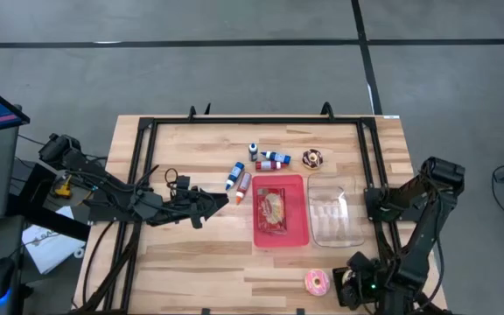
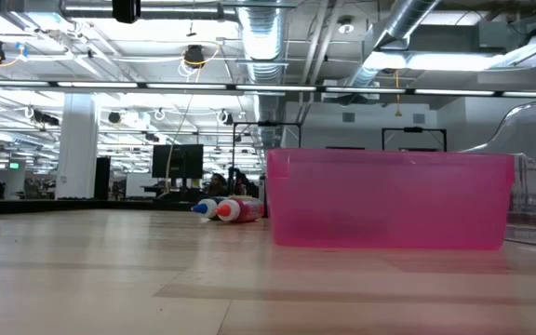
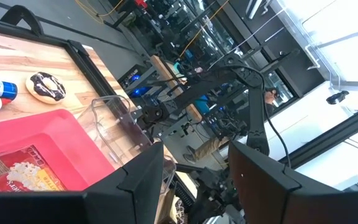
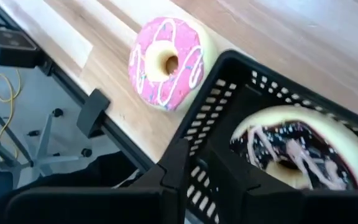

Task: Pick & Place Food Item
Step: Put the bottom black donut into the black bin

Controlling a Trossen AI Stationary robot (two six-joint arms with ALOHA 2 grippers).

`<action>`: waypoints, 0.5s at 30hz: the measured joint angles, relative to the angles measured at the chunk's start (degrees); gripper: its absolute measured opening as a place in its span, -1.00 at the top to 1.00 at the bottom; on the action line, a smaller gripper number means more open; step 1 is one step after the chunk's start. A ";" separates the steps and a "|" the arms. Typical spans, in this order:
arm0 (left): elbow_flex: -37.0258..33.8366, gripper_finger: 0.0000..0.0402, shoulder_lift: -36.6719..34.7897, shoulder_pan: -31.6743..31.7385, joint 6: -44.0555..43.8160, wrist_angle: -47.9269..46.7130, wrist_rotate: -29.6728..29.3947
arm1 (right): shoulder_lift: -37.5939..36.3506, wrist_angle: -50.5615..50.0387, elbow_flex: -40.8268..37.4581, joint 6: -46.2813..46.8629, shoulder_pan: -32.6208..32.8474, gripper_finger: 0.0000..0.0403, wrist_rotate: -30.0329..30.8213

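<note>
I hold the right end effector (image 1: 357, 289) narrow and empty, pink doughnut (image 1: 317, 282) just beside it on the counter (image 1: 191, 262), left arm far.

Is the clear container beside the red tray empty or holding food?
Empty, it seems: in the high view the clear container shows only wood grain and glare through its walls, while the red tray holds a packet.

No legible text, labels or numbers anywhere.
</note>
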 joint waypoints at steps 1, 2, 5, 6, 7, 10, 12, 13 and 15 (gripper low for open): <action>0.00 0.12 0.00 0.00 0.00 0.00 0.00 | 0.29 0.18 0.00 0.00 -0.52 0.74 -0.01; 0.00 0.12 0.00 0.00 0.00 0.00 0.00 | 0.72 0.43 0.00 -0.05 -0.99 0.74 -0.05; 0.00 0.12 0.00 0.00 -0.07 0.02 0.06 | 2.41 1.67 0.00 -0.89 -2.34 0.74 -2.51; 0.00 0.12 0.00 0.00 -0.09 0.00 0.18 | 3.15 1.95 0.00 -1.01 -2.62 0.74 -3.48; 0.00 0.12 0.00 0.00 -0.09 0.02 0.46 | 3.81 2.36 0.00 -1.07 -2.86 0.74 -3.99; -0.02 0.12 0.00 0.00 -0.09 0.47 0.71 | 5.08 2.85 0.00 -0.37 -2.83 0.74 -5.44; -0.02 0.12 0.00 0.00 -0.07 0.52 1.12 | 5.44 2.26 0.00 -0.15 -2.81 0.75 -7.80; -0.02 0.12 0.00 0.00 -0.06 0.50 1.23 | 5.48 1.77 0.00 0.03 -2.78 0.75 -9.23; -0.02 0.12 0.00 0.00 -0.04 0.50 1.53 | 5.47 0.75 0.00 0.31 -2.81 0.77 -11.54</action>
